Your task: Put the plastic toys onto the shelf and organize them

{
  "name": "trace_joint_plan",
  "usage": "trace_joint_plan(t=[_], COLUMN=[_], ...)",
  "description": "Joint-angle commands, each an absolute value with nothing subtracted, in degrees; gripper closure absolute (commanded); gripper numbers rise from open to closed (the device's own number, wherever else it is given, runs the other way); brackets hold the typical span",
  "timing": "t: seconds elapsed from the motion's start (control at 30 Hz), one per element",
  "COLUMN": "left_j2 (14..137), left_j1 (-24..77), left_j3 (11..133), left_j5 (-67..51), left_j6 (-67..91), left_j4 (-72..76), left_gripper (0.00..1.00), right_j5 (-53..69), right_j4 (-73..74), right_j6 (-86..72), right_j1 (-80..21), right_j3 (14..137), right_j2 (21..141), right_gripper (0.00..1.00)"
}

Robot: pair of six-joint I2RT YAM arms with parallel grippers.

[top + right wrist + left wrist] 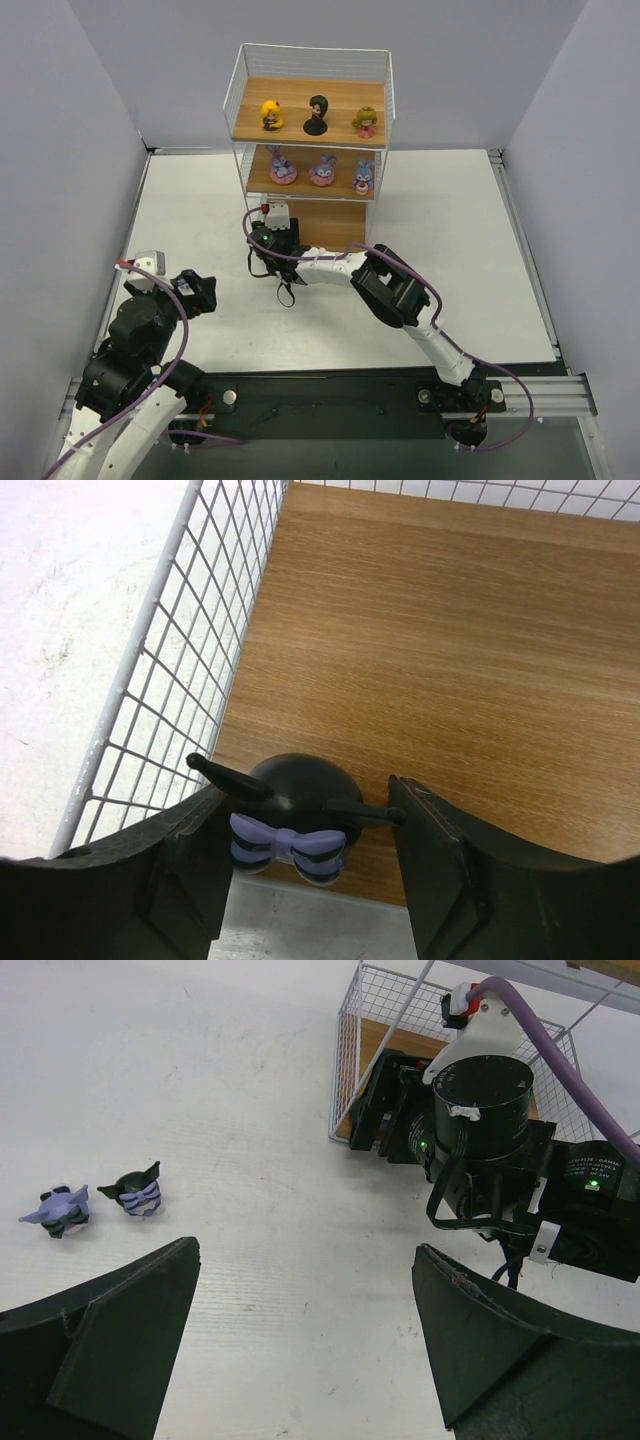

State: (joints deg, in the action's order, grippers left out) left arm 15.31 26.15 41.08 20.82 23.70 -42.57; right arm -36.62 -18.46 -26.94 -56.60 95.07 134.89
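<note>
The shelf stands at the far side of the table. Yellow, black and olive-pink dolls stand on its top board. Three purple-pink bunnies stand on the middle board. My right gripper reaches into the bottom tier, opening around a dark toy with a purple bow at the board's front left corner, beside the wire wall. Two more small blue-purple toys stand on the table, only in the left wrist view. My left gripper is open and empty above the table.
The right arm's wrist and purple cable lie in front of the shelf's bottom tier. Grey walls close in the white table on the left, back and right. My left arm sits folded near the front left.
</note>
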Motion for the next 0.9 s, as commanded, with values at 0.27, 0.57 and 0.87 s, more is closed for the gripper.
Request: trace_joint_plan(t=[0.27,0.57,0.87], left_j2=[15.29,15.12,14.68], left_j1=[26.19,26.19,26.19], left_j3=[41.40,41.40,41.92], left_j5=[21.53,21.71,22.85], left_j6=[23.12,23.12,23.91], left_j4=[-40.17,-40.34,-40.78], left_gripper=[0.03,0.03,0.03], right_j5=[-42.27,-46.67,-50.71], right_j4=[-28.91,-35.42,-32.53], right_j6=[-20.40,-15.91,-16.08], right_j1=[-59.06,-62.05,-66.00], right_j3=[90.36,85.43,79.29], right_j2=[132.28,128.41,119.56], right_gripper=[0.35,0.34,0.32])
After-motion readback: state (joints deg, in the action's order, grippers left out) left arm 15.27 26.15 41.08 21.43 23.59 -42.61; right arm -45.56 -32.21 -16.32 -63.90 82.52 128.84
